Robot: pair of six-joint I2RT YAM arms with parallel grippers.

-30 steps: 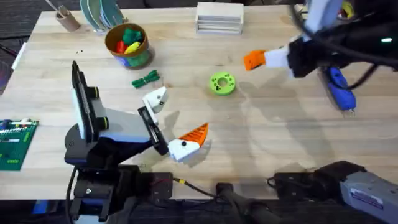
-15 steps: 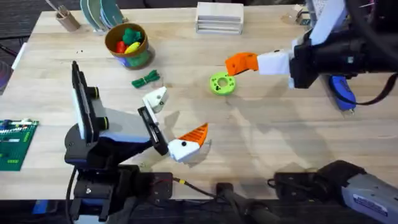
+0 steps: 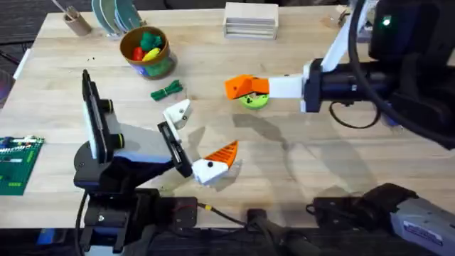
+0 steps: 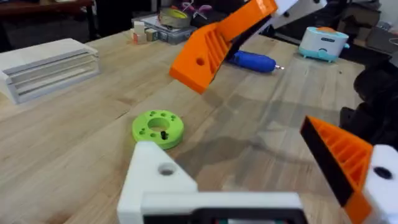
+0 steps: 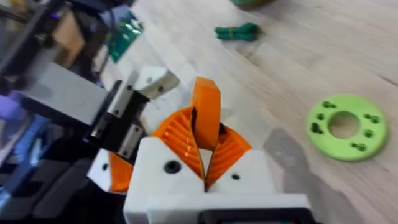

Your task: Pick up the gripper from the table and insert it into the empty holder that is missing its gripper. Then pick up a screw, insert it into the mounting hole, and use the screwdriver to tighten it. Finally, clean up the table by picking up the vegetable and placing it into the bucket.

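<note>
While clamped, gripper (image 5: 206, 115) points leftward.

1. Work surface: light wooden table (image 3: 298, 171), planked grain, matte finish.
2. Floor beyond the far table edge: dark carpet (image 3: 21, 21).
3. Room behind, left wrist view: dim, with cluttered dark furniture (image 4: 37, 18).

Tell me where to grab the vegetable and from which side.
Take the vegetable across its narrow middle, coming straight down from above. It lies flat on the table, a long thin bunch running roughly left to right in the overhead view, so the pincer should close across its short width. The bucket stands apart behind it, so a top approach looks unobstructed.
</note>
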